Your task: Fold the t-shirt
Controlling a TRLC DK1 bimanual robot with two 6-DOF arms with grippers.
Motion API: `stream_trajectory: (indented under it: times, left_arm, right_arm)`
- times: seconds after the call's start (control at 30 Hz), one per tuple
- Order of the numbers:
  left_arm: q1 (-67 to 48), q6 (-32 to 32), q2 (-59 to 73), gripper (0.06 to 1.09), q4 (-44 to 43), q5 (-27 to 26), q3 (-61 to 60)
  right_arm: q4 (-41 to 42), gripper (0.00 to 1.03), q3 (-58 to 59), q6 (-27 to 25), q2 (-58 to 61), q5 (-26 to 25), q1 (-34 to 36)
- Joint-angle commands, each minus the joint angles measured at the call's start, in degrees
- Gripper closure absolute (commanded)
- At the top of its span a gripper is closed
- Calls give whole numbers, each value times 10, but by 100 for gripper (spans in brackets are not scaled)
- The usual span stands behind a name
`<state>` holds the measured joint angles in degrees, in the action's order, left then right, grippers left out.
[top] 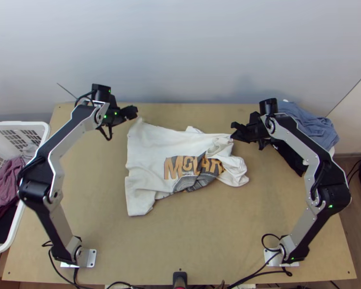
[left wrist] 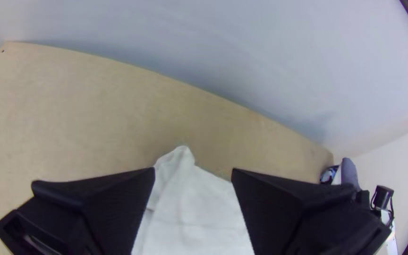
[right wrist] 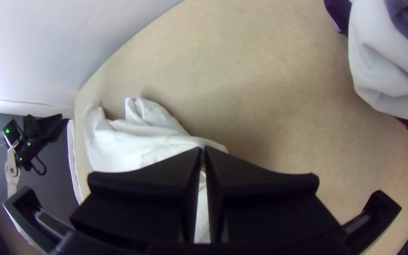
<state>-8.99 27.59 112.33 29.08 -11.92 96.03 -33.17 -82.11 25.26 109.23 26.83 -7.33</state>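
1. Your shirt [top: 147, 149] lies rumpled mid-tabletop [top: 94, 192], bunched toward your right arm.
2. Your right pincer [right wrist: 203, 148] is closed on its edge, likely to stretch it flat.
3. Your left pincer [left wrist: 193, 170] gapes wide around a far corner, presumably to grip it for spreading.

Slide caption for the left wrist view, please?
The left tool, open, at one corner of a white T-shirt on a wooden table.

free tabletop [top: 204, 236] nearside of t-shirt [top: 149, 144], basket [top: 17, 124] blocking left, clothes pile [top: 311, 126] far right
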Motion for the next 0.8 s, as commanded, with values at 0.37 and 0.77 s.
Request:
stream_trajectory:
  times: [0.37,0.77]
  left_arm:
    - [-8,-60,32,14,77,-34,-13]
    - [-23,-60,69,37,60,-12,-22]
  right_arm:
    - [6,100,0,8,12,-3,-7]
    - [6,100,19,8,-4,-3,0]
